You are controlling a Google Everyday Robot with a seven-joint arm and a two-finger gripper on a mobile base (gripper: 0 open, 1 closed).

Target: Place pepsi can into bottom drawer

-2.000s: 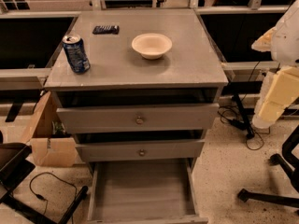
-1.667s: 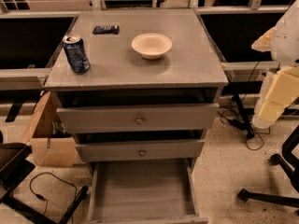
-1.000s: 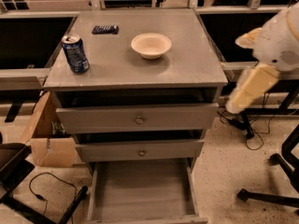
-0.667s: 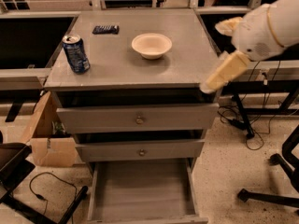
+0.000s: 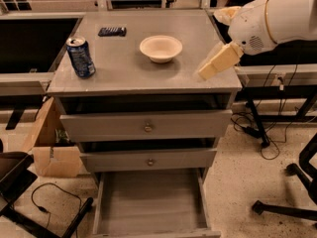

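Camera view, left to right: cardboard box (image 5: 49,150) on the floor beside the table's left side, with a black cable (image 5: 49,202) looping on the floor in front of it. Can (image 5: 80,57) stands upright near the front-left corner of the table (image 5: 124,76), well apart from everything else on top. Flat black item (image 5: 112,31) lies at the back, behind and right of the can. Bowl (image 5: 161,48) sits about mid-table, right of the black item. Below the top, two drawers with knobs, upper (image 5: 147,128) and middle (image 5: 150,161), both pushed in. Bottom drawer (image 5: 148,202) is pulled out at floor level, plank floor showing. Gripper (image 5: 218,63) hangs over the table's right edge, right of the bowl, not touching it and far from the can; it is spread wide. White arm (image 5: 277,16) runs off to the upper right. Chair base (image 5: 292,192) on the floor at far right.
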